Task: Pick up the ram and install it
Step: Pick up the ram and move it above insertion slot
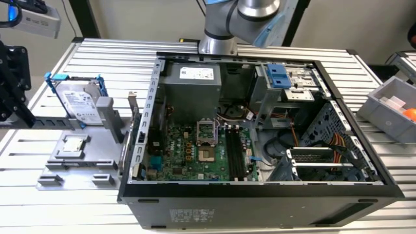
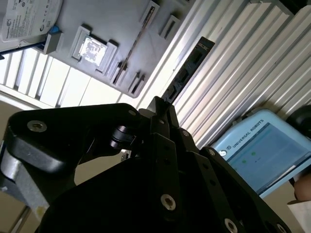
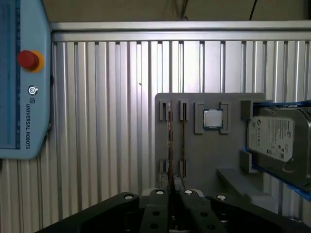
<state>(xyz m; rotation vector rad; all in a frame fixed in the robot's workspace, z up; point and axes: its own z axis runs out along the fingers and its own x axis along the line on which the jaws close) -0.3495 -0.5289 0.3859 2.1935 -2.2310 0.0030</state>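
Ribbed aluminium tabletop (image 1: 104, 53), bright glare; pale wall (image 1: 149, 19) behind; grey bin (image 1: 383, 109) at exterior view's right.

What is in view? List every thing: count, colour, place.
table: one, silver, slatted, under everything.
computer case: one, black, open, on the table.
motherboard: one, green, inside the case.
fixture plate: one, grey, beside the case, exterior view's left.
hard drive: one, grey, blue frame, on the fixture plate.
processor chip: one, silver, on the fixture plate.
bin: one, grey, exterior view's right edge.
teach pendant: one, light blue, on the table.
ram: two, dark, one in the gripper, one on the fixture plate.
arm: one, silver, behind the case.
gripper: one, black, shut on one ram.
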